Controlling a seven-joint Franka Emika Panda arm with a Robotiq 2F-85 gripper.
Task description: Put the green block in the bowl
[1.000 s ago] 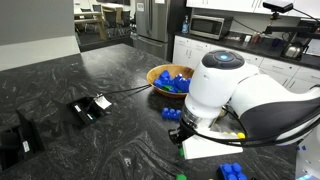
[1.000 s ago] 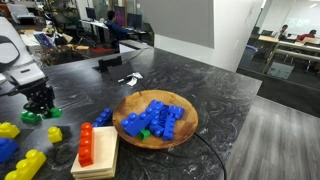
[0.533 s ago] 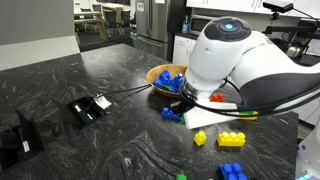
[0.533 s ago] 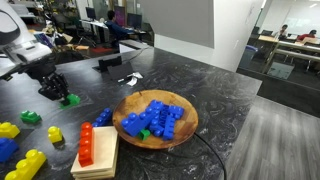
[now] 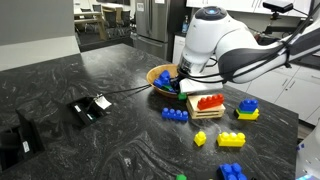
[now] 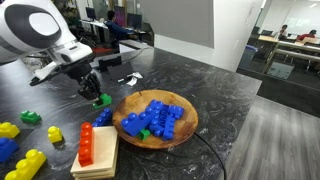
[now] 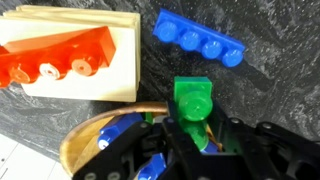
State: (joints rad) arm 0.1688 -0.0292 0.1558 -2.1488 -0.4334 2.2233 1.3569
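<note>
My gripper (image 7: 193,128) is shut on the green block (image 7: 192,102), a small studded green brick that sticks out between the fingers. In an exterior view the gripper (image 6: 96,90) holds the block (image 6: 103,100) well above the table, close beside the near rim of the bowl (image 6: 190,116). The tan wooden bowl holds several blue bricks and a small green piece. In the wrist view the bowl's rim (image 7: 84,141) curves just below the block. In an exterior view the bowl (image 5: 155,72) lies partly behind the arm.
A red brick (image 6: 87,143) lies on a flat wooden tray (image 6: 106,156) beside the bowl. Blue bricks (image 6: 102,117) and yellow bricks (image 6: 28,162) lie around it. A small green bit (image 6: 31,117) sits further off. Black devices (image 5: 90,107) with a cable lie on the dark counter.
The arm has swung across the table from the yellow bricks to the bowl's edge, carrying the green block in its shut fingers.
</note>
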